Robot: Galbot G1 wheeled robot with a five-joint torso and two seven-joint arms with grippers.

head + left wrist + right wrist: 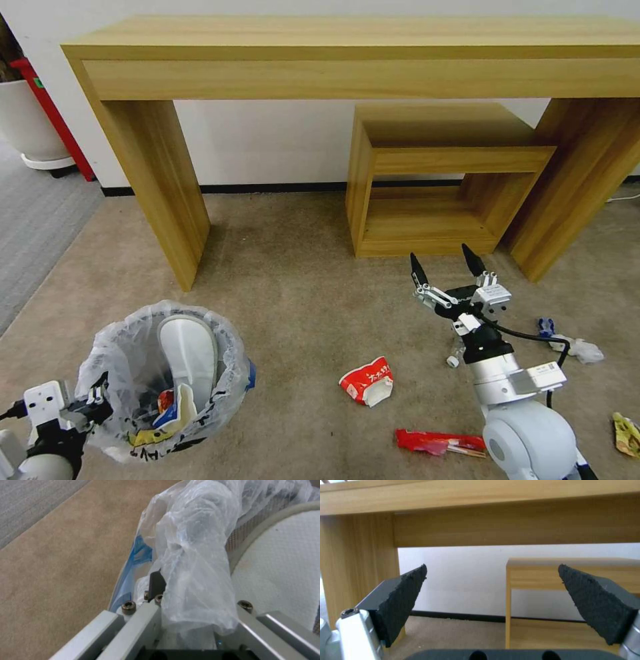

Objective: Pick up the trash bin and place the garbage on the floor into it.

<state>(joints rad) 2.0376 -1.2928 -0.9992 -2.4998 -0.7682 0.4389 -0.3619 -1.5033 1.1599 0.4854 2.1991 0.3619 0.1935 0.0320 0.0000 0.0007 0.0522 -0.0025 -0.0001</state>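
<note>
Two grippers we log: left gripper [100, 399] clamped on the trash bin [163, 380] rim, bag [196, 562] bunched between its fingers at the wrist view; right gripper [448, 263] jaws apart above floor [293, 300].

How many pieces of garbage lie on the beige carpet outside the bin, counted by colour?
Red: 2, crushed paper bowl and red wrapper
Blue: 1, blue wrapper
White: 1, plastic bag
Yellow: 1, yellow wrapper
Clear: 1, small bottle, partly behind the right arm
Total: 6
</note>
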